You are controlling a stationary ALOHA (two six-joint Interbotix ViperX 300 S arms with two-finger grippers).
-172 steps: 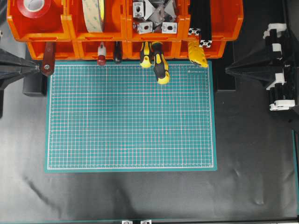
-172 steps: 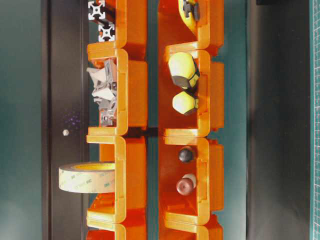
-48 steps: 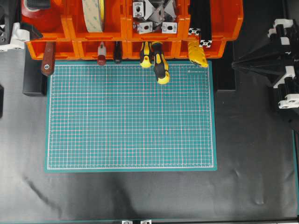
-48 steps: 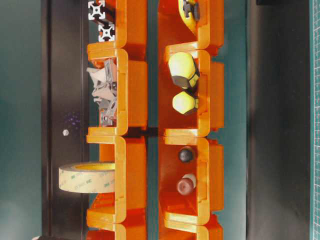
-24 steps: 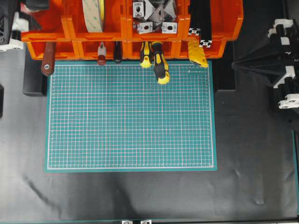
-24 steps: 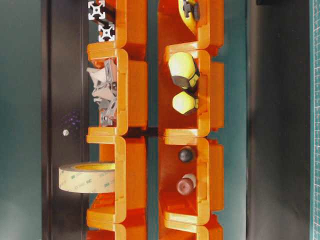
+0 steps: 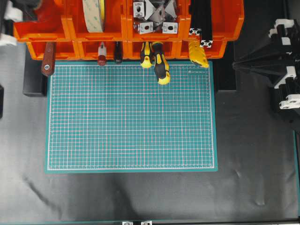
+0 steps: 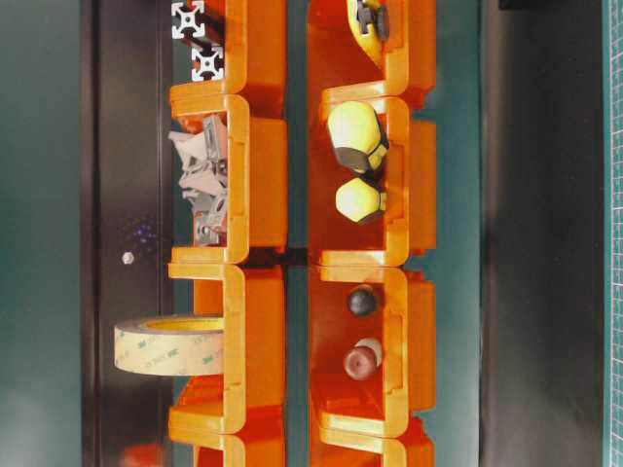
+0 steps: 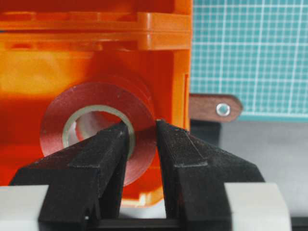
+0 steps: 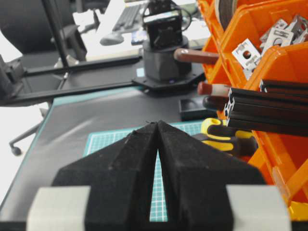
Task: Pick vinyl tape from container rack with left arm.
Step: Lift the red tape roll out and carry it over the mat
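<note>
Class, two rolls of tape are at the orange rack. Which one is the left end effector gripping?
The red vinyl tape: the left end effector pinches its wall, one finger inside the core. The cream roll stands untouched next door.

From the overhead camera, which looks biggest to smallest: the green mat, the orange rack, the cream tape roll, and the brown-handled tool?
1. Green mat
2. Orange rack, though the frame cuts it off
3. Brown-handled tool and cream tape roll: too alike to rank; the roll is edge-on and cropped.

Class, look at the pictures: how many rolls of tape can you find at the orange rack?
2. The red vinyl tape is held above the upper far-left bin, one finger inside its core. The cream tape roll stands in the next bin. Others may be hidden.
</note>
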